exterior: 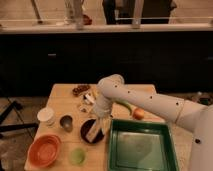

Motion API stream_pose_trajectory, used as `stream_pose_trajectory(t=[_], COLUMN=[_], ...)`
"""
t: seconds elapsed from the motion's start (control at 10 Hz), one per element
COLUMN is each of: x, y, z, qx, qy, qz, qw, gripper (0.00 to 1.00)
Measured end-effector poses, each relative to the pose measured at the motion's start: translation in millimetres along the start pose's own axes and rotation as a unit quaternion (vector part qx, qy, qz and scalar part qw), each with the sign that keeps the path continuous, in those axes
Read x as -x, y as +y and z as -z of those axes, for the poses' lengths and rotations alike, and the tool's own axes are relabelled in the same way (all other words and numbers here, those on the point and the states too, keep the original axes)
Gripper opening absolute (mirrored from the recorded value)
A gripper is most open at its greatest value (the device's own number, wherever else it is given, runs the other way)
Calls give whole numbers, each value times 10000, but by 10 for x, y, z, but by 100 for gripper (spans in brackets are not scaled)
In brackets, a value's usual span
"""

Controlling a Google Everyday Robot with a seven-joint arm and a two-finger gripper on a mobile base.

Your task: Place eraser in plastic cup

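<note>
Two risks stand out for you at this point: a poor pick and a knocked-over cup. Your tool (98, 124) hangs low over the dark dish (83, 135) near the middle of the worktop (60, 97), its jaws apart and holding nothing. The eraser (92, 134) lies in that dish, tilted, right below the jaws. Whether a fingertip already touches it you cannot tell from this view.

Because the block rests at an angle against the dish's curve, I judge that closing off-centre could pinch only one corner. It could then twist out, skid across the dish, or flip onto the worktop. Pressing down too far could also rock the dish or push it toward the green tray (111, 150) just beside it.

The plastic cup (77, 156) stands near the front edge, just in front of the dish and beside the orange bowl (31, 150). It looks small and light, and the eraser looks long against its mouth. A flat or crosswise release would likely leave the block bridging the rim or tip the cup over. You probably need to bring it in end-first and centred.

Watch the arm's path as well. The dark metal cup (66, 122) sits close on the dish's other side. A low sweep toward the front could clip it or nudge the plastic cup off the edge.
</note>
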Motion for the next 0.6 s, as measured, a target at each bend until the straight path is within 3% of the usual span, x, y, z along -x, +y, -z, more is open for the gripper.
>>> stream_pose_trajectory(t=[0.6], x=[-149], y=[28], z=[-114], qx=[25], qy=[252], qz=[-107], qw=[9996], gripper=[80])
